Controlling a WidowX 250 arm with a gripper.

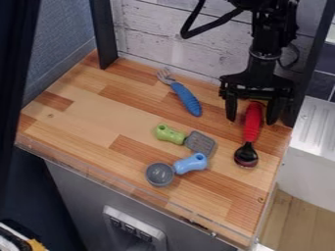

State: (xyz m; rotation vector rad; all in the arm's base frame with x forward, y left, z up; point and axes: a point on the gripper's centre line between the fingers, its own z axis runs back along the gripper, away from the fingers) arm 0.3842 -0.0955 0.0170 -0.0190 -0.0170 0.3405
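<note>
A: "Jaw state of the gripper (252, 120)?"

B: "Open. The fingers stand apart, one on each side of the red-handled spoon (251, 129); contact cannot be determined."

A: "Spoon position?"

B: "Flat on the wooden counter (85, 105), handle end beneath the gripper, bowl away from the wall (177, 37)."

A: "Adjacent items?"

B: "Blue-handled fork (186, 98), green-handled spatula (198, 142) and grey scoop (161, 175) with light-blue handle."
</note>
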